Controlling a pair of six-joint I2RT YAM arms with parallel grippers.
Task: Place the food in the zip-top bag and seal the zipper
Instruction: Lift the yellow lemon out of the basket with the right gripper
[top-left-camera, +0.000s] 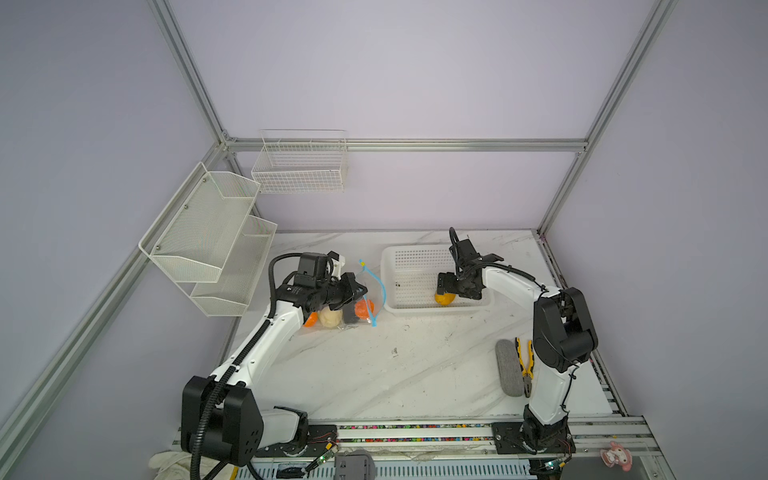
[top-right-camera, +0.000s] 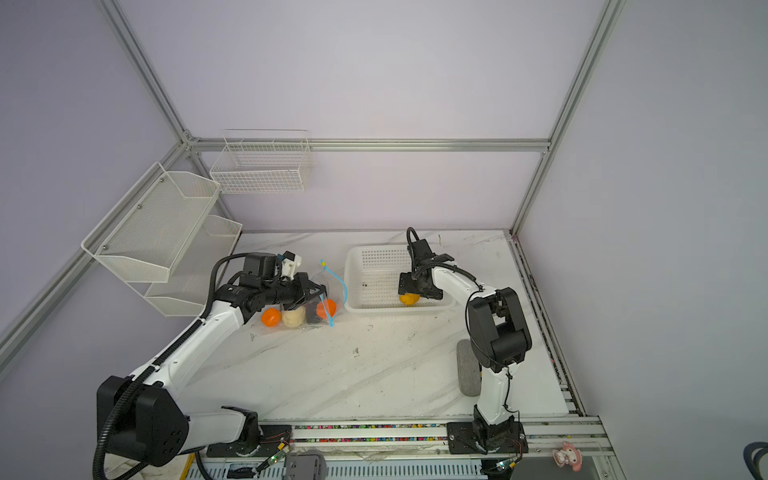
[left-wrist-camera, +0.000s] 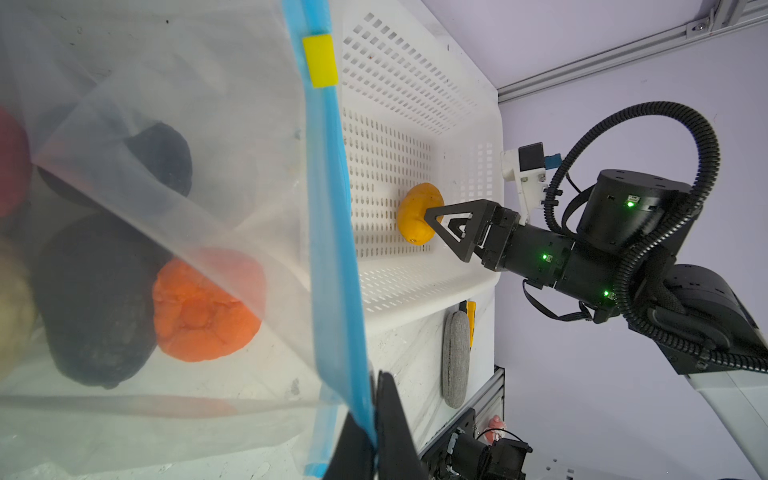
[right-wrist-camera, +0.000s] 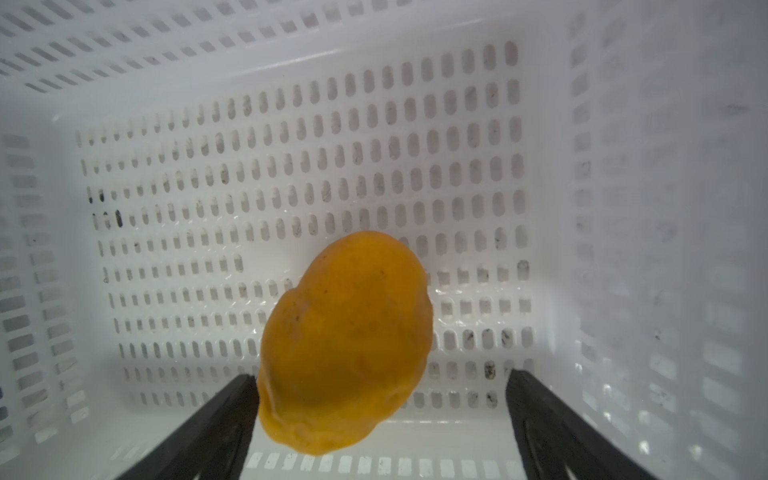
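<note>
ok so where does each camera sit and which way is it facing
Top views: high in front, looking down on the table; left arm and right arm show.
Left wrist: looks past its shut left gripper, pinching the zipper, toward the basket.
Right wrist: looks into the basket; open right gripper flanks the yellow fruit.
Shared: all show that fruit.

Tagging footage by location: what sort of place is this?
Probably a robotics lab cell: left arm and right arm bolted beside a marble-look tabletop, inside an aluminium frame with plain walls.

Clear zip-top bag (left-wrist-camera: 166, 83), blue zipper (left-wrist-camera: 332, 216) open (yellow slider (left-wrist-camera: 319, 60)), orange and black food (left-wrist-camera: 203, 307) inside, yellow oval (right-wrist-camera: 345, 345) in basket (right-wrist-camera: 291, 145)
</note>
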